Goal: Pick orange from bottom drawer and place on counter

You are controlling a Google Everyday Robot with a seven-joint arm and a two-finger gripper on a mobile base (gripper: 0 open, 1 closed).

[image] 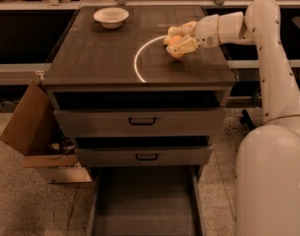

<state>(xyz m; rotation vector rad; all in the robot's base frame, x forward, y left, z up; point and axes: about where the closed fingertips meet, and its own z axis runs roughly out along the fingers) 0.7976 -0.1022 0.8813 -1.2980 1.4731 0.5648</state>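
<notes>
The gripper (178, 39) is over the right part of the counter (98, 55), its pale fingers (185, 46) clasped around the orange (173, 43), one above the fruit and one below and to its right. The orange sits low over the wood-grain top, just right of the upper end of the thin white arc line (138, 59); whether it touches the surface cannot be told. From the gripper the white arm (270, 48) runs right past the counter's edge, bends at the far right and comes down towards the camera to its own thick, rounded upper part, right of the cabinet. At the far left of the counter, well apart from the gripper, stands a small white bowl (111, 17). Below the top, the upper drawer (139, 123) and the middle drawer (144, 156), each with a black handle, stand slightly pulled out, a dark gap above each. The bottom drawer (144, 205) is pulled far out towards the near side, showing its bare flat grey floor between the side walls. A cardboard box (26, 127) with its flap open leans on the floor at the cabinet's left.
</notes>
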